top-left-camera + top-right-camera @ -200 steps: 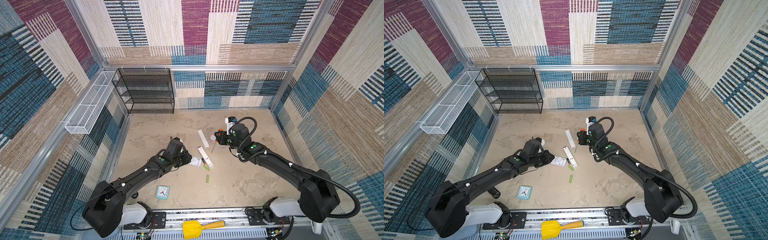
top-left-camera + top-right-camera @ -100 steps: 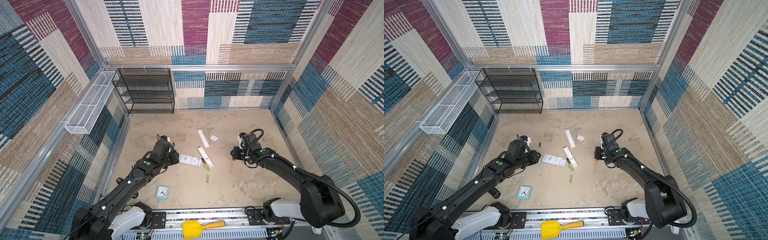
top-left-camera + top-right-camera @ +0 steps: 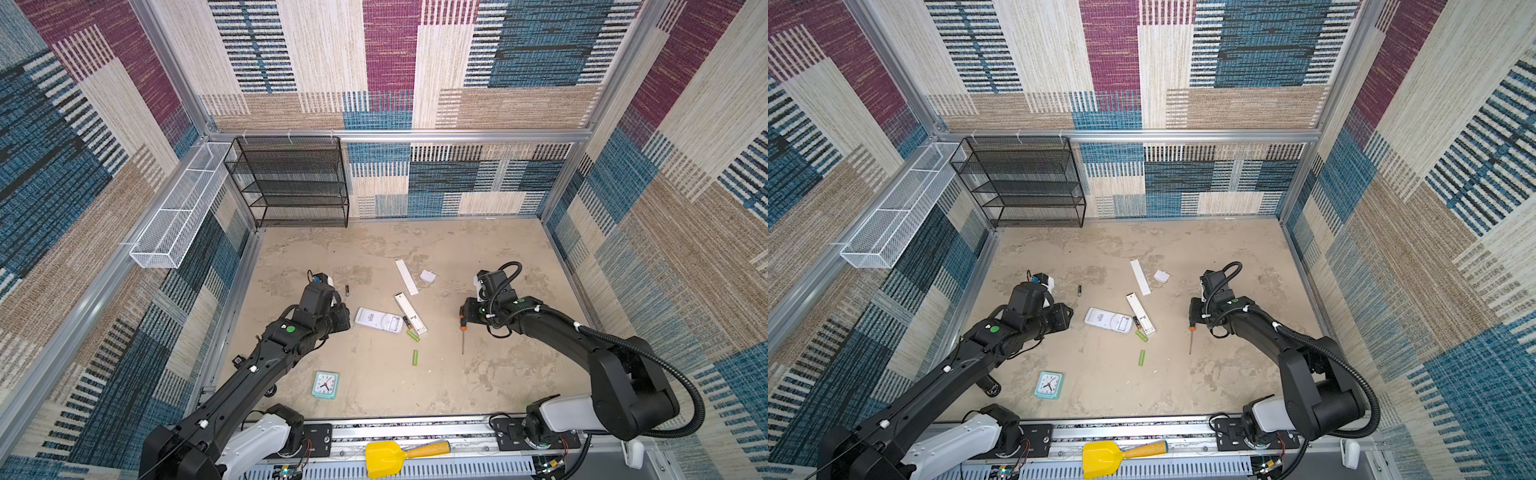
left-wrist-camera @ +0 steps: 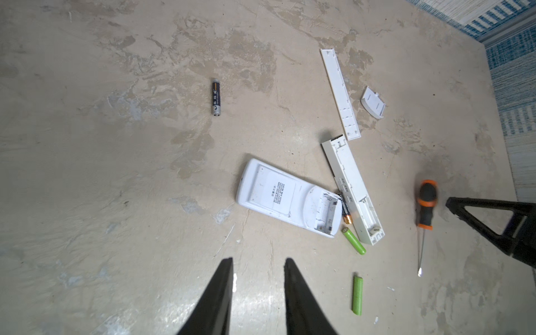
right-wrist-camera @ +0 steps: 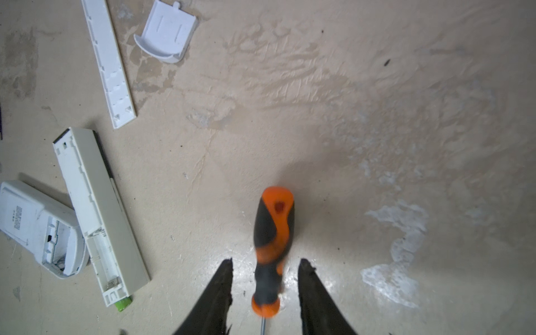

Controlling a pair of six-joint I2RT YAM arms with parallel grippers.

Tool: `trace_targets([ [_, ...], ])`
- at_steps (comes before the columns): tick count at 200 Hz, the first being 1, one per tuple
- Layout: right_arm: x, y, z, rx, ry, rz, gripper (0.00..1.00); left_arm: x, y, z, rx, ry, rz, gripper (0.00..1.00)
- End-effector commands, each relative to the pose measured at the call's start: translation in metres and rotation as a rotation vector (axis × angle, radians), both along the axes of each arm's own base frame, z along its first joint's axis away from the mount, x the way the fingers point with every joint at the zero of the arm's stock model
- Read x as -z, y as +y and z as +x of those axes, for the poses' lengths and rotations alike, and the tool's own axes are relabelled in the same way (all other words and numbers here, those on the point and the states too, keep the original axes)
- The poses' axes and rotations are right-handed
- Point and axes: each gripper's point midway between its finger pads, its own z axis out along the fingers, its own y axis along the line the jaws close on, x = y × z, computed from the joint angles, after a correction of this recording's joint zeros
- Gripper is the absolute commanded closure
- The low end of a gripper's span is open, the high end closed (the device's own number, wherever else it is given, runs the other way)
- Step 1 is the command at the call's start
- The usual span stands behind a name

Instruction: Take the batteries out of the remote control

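The tabletop [image 4: 116, 203] is seen as mottled beige, rough in texture yet lightly glossy where light is caught. The remote control [image 4: 269, 191] is formed of smooth white plastic. The green batteries [image 4: 357, 294] are glossily wrapped, and the dark battery [image 4: 216, 98] is capped in bare metal. The screwdriver [image 5: 274, 232] is given a matt orange-and-black handle and a thin metal shaft. The walls [image 3: 395, 62] are covered in coarse woven cloth.

Bright, even light from above; walls [image 3: 685, 208] bow at the edges in both top views. Glare sheens the floor [image 5: 242, 264] by my right gripper [image 5: 266, 260], where the screwdriver [image 5: 272, 232] smears; shadows soft.
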Motion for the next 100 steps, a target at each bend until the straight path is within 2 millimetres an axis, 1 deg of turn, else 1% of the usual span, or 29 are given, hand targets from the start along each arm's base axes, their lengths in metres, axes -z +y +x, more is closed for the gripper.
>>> trace_targets([
  [1,-0.013,-0.003,0.012,0.021,-0.06,-0.015,0.52,-0.003,0.01,0.007,0.02,-0.026,0.079,0.63],
  [11,-0.016,-0.006,0.013,0.032,-0.067,-0.025,0.5,-0.005,0.013,0.01,0.021,-0.029,0.099,0.61],
  [27,-0.028,-0.011,0.016,0.045,-0.103,-0.045,0.47,-0.008,0.023,0.016,0.008,-0.033,0.132,0.56],
  [49,-0.051,-0.023,0.024,0.088,-0.185,-0.088,0.41,-0.019,0.038,0.028,-0.027,-0.063,0.159,0.49],
  [69,-0.072,-0.032,0.031,0.127,-0.253,-0.114,0.37,-0.029,0.049,0.036,-0.048,-0.099,0.169,0.46],
  [85,-0.084,-0.03,0.036,0.124,-0.297,-0.103,0.36,-0.034,0.056,0.041,-0.06,-0.11,0.16,0.45],
  [100,-0.086,-0.023,0.042,0.104,-0.311,-0.077,0.37,-0.035,0.06,0.041,-0.072,-0.107,0.145,0.44],
])
